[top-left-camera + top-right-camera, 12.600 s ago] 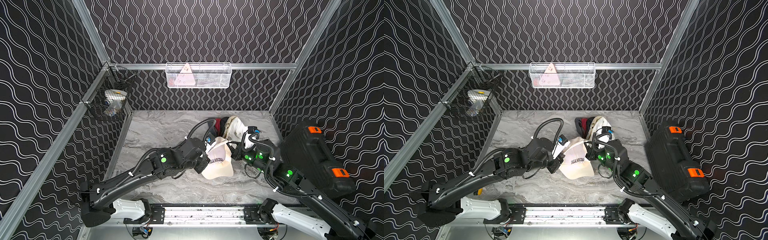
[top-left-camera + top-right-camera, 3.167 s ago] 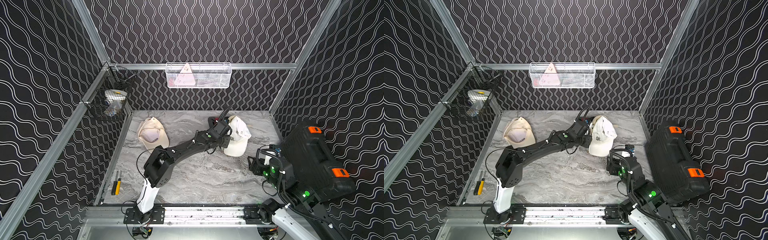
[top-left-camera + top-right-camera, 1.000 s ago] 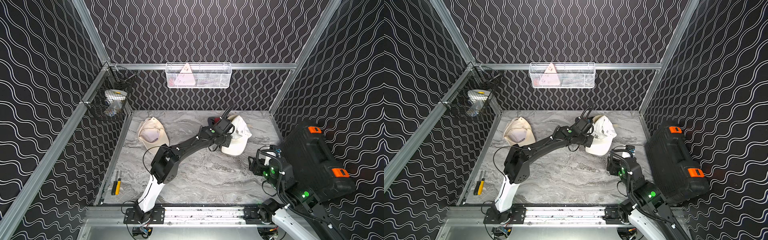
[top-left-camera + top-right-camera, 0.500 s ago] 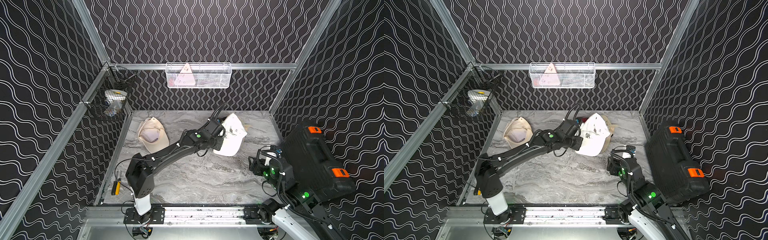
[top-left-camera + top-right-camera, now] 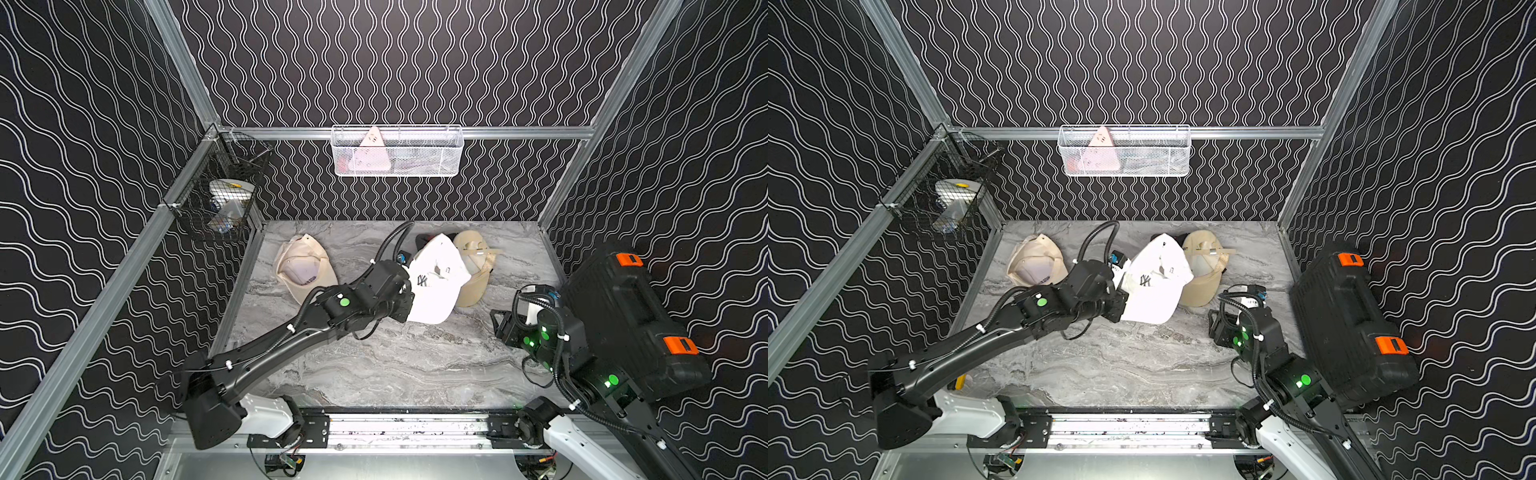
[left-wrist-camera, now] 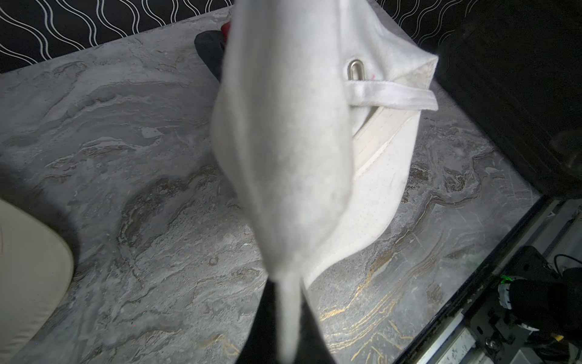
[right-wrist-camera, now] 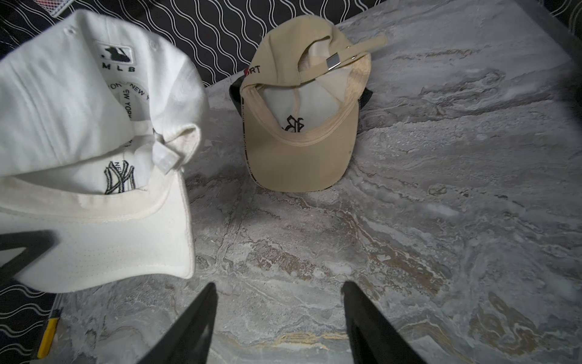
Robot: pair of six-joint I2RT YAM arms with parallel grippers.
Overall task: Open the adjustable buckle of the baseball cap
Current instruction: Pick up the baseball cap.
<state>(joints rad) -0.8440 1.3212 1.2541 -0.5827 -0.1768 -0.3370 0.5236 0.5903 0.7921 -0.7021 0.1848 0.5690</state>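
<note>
Top views both show a cream cap [image 5: 305, 270] lying at the left of the table [image 5: 415, 374], with nothing touching it.

Next to the right, the left gripper [image 6: 286, 318] is clamped on a fold of the white cap [image 5: 436, 286]. This is the task item, and it hangs from the gripper near the table centre. Whether its brim touches the table cannot be determined.

The strap [image 6: 390, 97] spans the cap's rear opening, and the buckle [image 7: 165, 162] appears fastened.

A tan cap [image 5: 473, 266] lies upside down just beside the white cap.

Further right, the right gripper [image 7: 278, 315] has its jaws apart with nothing between them. It is clear of both caps.

A black case [image 5: 631, 316] stands at the far right.

Status:
- Done: the white cap is picked up and presented.
- Remaining: bring the right gripper to the strap and release the buckle.
</note>
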